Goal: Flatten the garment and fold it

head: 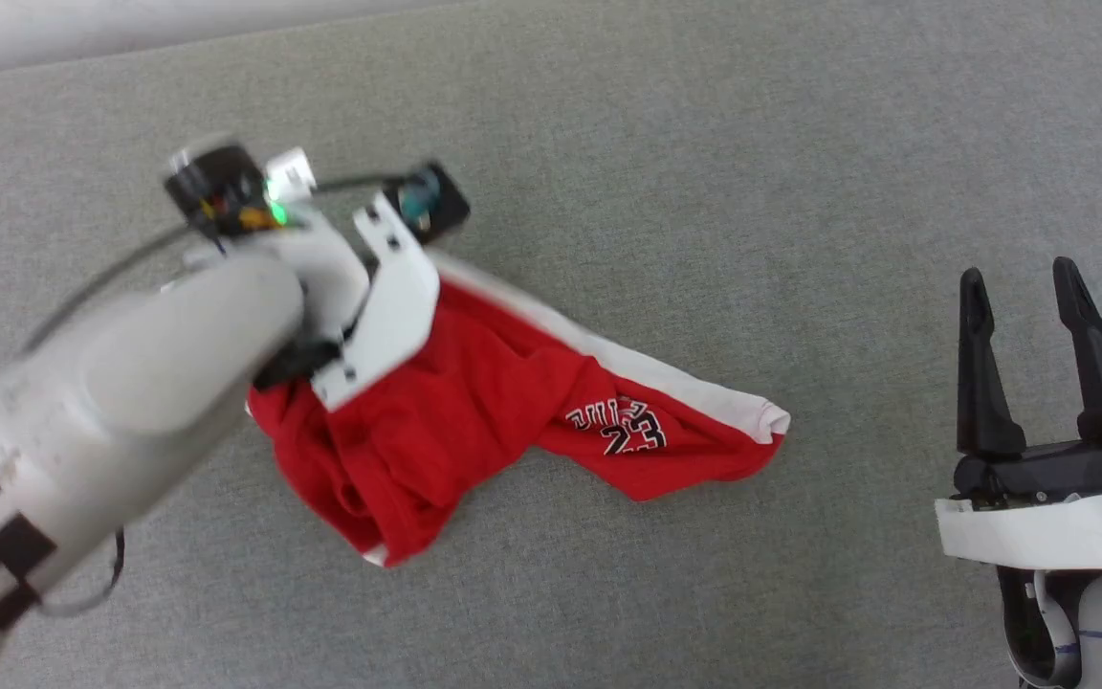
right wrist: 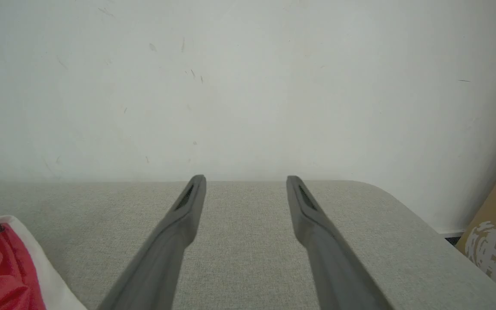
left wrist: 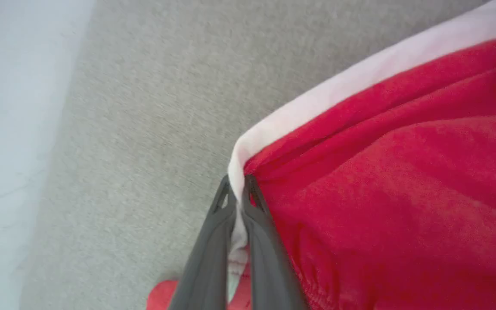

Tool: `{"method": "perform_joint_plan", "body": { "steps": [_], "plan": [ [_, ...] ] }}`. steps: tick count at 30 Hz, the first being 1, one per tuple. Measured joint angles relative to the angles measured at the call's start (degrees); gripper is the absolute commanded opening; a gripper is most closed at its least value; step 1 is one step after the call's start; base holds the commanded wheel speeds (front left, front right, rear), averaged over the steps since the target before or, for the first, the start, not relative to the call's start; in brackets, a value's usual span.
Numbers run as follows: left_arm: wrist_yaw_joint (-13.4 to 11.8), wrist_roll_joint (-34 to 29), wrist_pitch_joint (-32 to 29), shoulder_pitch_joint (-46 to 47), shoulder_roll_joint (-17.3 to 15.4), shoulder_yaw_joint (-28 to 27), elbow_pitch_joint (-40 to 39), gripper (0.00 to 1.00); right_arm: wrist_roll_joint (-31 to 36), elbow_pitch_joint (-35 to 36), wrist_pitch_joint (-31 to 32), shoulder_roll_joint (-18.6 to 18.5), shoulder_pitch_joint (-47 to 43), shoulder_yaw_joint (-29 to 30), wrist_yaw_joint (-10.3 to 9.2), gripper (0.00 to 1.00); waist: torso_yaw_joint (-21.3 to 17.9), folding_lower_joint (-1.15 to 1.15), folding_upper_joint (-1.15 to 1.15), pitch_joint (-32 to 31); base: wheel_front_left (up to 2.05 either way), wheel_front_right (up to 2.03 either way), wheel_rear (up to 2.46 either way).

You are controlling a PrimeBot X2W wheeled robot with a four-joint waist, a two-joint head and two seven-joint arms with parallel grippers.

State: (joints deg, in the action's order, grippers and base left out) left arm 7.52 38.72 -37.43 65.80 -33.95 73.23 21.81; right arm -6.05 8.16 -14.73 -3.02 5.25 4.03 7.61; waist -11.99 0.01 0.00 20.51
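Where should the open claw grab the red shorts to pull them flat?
Probably the white-edged leg tip of the shorts, coming in low from the right. That tip sticks out toward the open right claw, and it lies opposite the white corner that the left claw pinches, so pulling apart could stretch the cloth.

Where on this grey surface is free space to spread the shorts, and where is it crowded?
Free: the grey surface beyond the shorts, to its far edge; the gap between the printed leg and the open right gripper; the near band below the shorts. Crowded: the left, where the left gripper pinches the white trim under its forearm.
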Motion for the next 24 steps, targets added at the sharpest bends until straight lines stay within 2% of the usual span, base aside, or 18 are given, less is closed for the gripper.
{"method": "perform_joint_plan", "body": {
  "steps": [5,14,15,16,24],
  "plan": [
    [0.0,-2.2,9.0,5.7,0.5,0.0,5.6,0.00,0.3,0.2,0.0,0.0,0.5,-0.8,0.00,1.00,-0.3,0.00,0.00,0.0,0.00,0.00,0.00],
    [0.0,-10.6,24.5,7.0,2.5,0.0,26.2,0.00,-0.2,0.5,0.0,0.0,1.6,-1.7,0.00,1.00,-2.8,0.00,0.00,2.7,0.00,0.00,0.00],
    [0.0,-10.2,25.3,6.8,3.1,-0.1,28.5,0.16,-0.2,0.5,0.0,0.0,1.6,-1.6,0.00,1.00,-3.0,0.00,0.00,3.0,0.00,0.00,0.00],
    [0.0,-9.8,26.2,6.4,3.7,-0.2,30.2,1.00,-0.2,0.4,0.0,0.0,1.6,-1.5,0.00,1.00,-3.2,0.00,0.00,3.2,0.00,0.00,0.00],
    [-0.1,-7.8,34.5,6.1,8.7,-1.7,37.3,1.00,0.6,0.3,0.0,0.0,1.2,-0.1,0.00,1.00,-1.1,0.00,0.00,2.6,0.00,0.00,0.00]
  ]
}}
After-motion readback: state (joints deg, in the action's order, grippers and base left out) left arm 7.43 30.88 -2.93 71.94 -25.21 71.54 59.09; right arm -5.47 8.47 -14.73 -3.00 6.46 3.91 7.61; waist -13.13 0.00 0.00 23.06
